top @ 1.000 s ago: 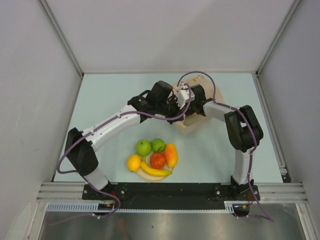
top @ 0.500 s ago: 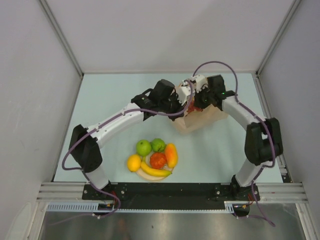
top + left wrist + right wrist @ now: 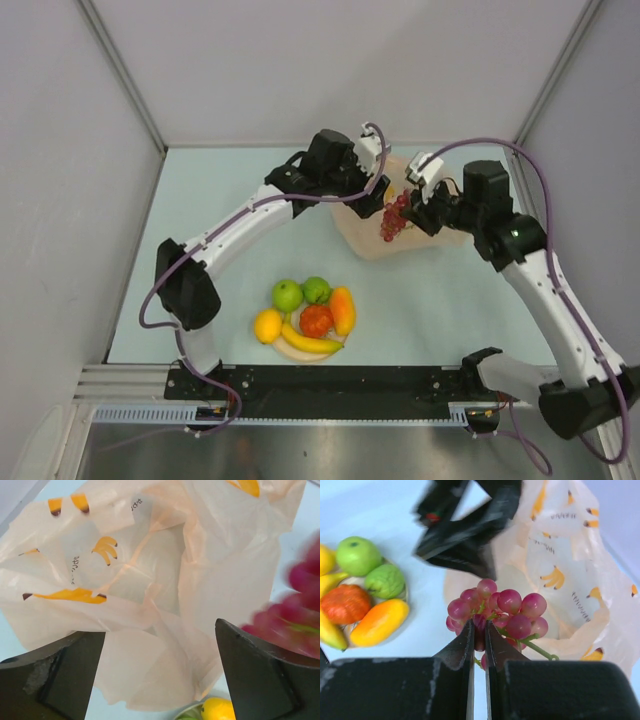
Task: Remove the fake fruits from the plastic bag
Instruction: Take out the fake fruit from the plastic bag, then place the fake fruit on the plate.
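Hanging from the right gripper (image 3: 479, 632), whose fingers are pinched shut on it, the dark red grape bunch (image 3: 392, 222) sits over the plastic bag (image 3: 365, 245). Its long axis runs far to near, with the narrow end toward the plate (image 3: 292, 350). The right arm reaches in from the right side, its elbow raised. The left gripper (image 3: 160, 627) hovers over the crumpled bag with jaws spread wide, seemingly gripping nothing, though its tips are partly cropped. The other fruits (image 3: 316, 320) lie on the plate.

A robotics lab test cell: plain grey panel walls (image 3: 70, 120) enclose a pale blue tabletop (image 3: 220, 190), a ribbed aluminium rail (image 3: 120, 382) along its near edge.
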